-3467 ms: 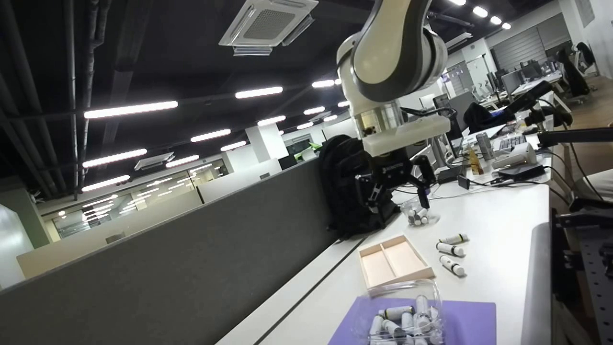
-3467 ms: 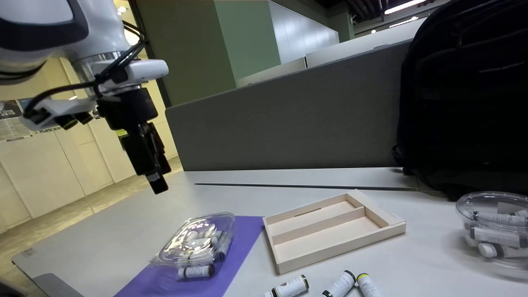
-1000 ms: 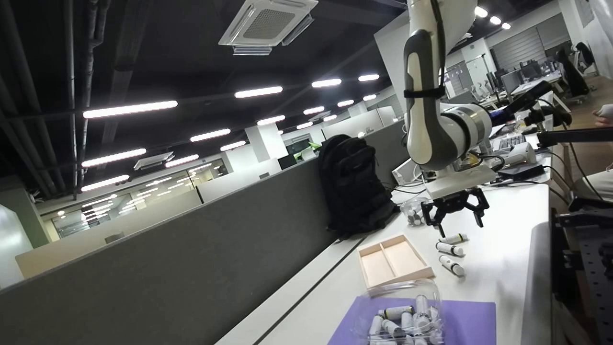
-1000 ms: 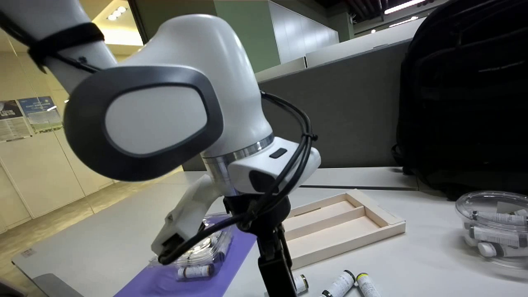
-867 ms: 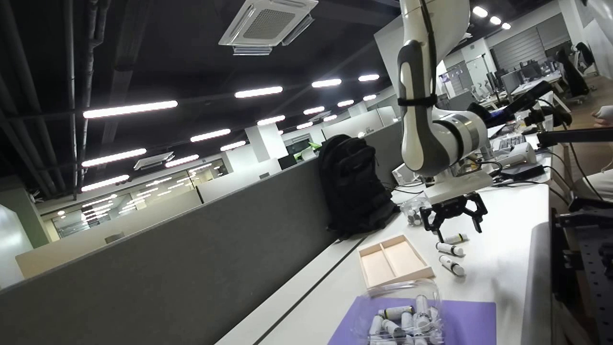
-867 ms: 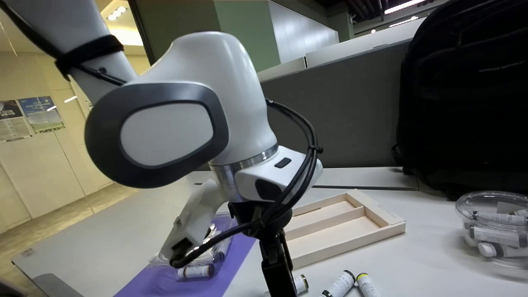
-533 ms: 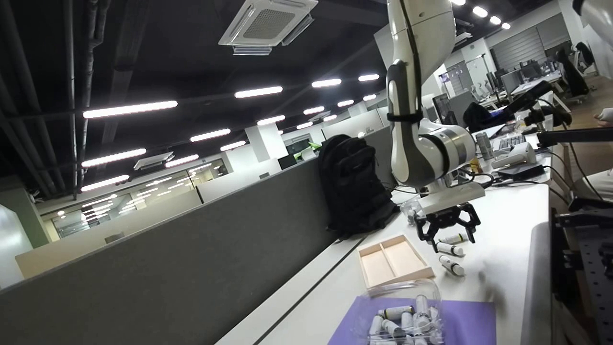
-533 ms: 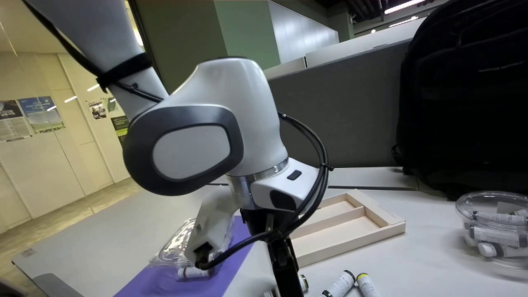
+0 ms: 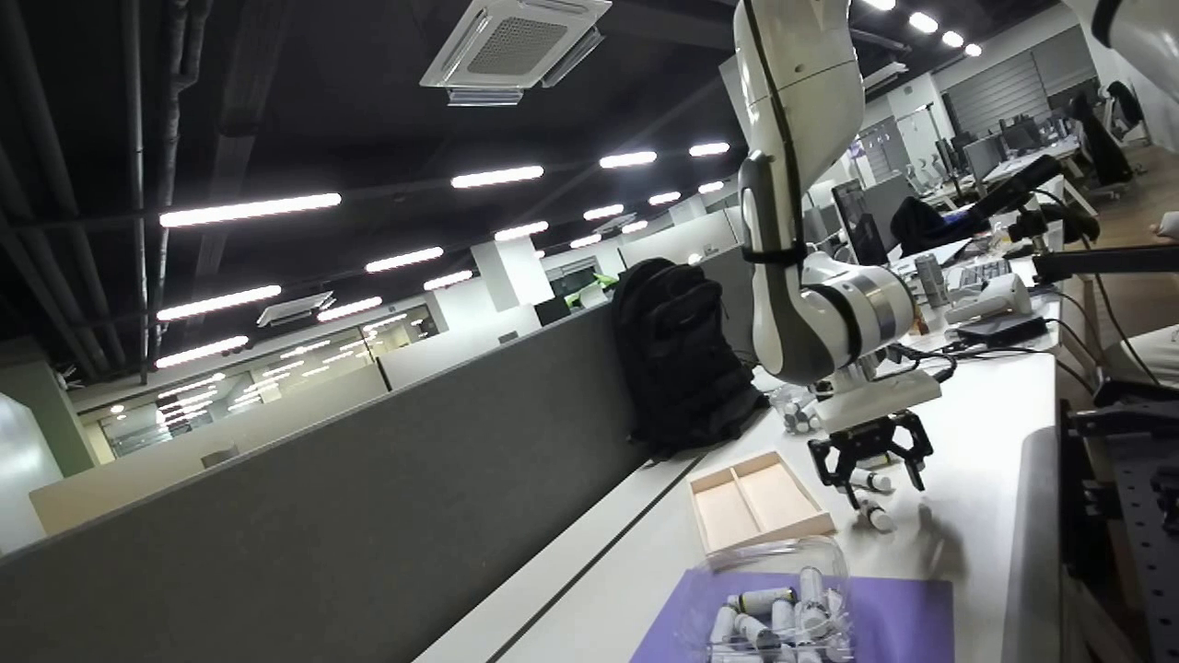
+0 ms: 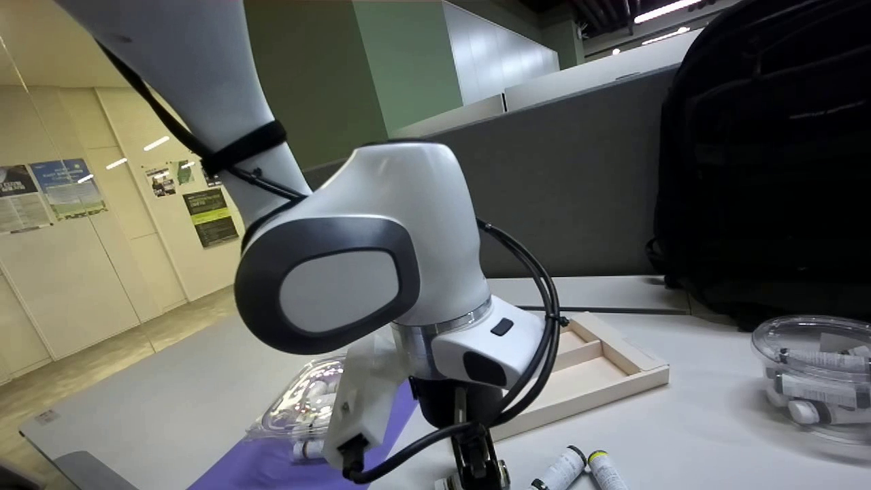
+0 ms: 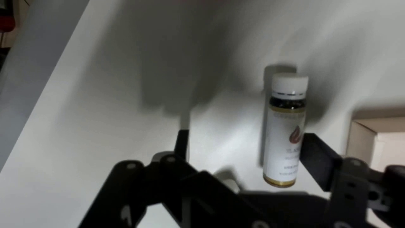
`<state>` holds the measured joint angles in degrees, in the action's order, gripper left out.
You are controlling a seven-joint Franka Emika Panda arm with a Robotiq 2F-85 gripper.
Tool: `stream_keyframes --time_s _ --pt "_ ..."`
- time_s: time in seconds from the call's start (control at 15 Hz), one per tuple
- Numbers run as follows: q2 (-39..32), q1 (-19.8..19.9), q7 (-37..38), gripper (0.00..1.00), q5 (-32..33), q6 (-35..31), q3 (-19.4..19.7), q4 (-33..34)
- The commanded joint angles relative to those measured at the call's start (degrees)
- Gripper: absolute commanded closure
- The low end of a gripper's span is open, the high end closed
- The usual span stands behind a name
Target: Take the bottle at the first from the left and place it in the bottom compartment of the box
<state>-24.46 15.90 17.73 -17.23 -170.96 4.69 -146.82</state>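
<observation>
OK, gripper (image 11: 244,134) is hovering low over the desk (image 9: 986,396), jaws standing wide, target bottle (image 11: 283,136) showing between the fingers (image 11: 319,161) in the wrist view. Bottle is lying on its side on the desk, white cap (image 11: 290,84) facing roughly toward the grey-trimmed edge (image 11: 38,69). It's sitting off-centre in the gap: the finger on the box (image 9: 776,494) side is meeting or overlapping its flank in that view; can't tell whether they're touching. Opposite finger is standing well apart from it. In both exterior views the gripper is hiding part of the target bottle.

Box is lying flat between that bottle and the desk edge along the grey partition (image 10: 578,184); a divider (image 10: 584,356) is splitting it into two compartments. Arm (image 10: 422,204) is blocking part of the box in an exterior view. Two more bottles (image 10: 563,469) are lying near the target bottle, also on their sides.

A sticker (image 10: 45,416) is marking one desk corner. Purple mat (image 9: 907,617) is lying between that corner and the box, and a clear tray (image 9: 787,554) of bottles is sitting on it. Toward the opposite end of the desk, a round tub (image 10: 816,320) of bottles is standing near a black backpack (image 10: 762,170), which is standing by the partition at that edge.
</observation>
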Motion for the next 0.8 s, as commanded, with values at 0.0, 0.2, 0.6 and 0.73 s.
stream_keyframes --time_s 0.0,0.2,0.6,0.73 --pt "-1.6 -0.3 -1.1 0.4 -1.5 0.5 0.2 2.1" --pt "-1.8 -0.4 -1.4 0.61 -1.9 0.5 0.1 2.5" --pt "1.0 -0.6 -1.1 0.95 -2.6 2.9 0.2 2.9" --pt "2.3 -1.3 -0.5 0.93 -2.8 4.8 0.9 3.4"
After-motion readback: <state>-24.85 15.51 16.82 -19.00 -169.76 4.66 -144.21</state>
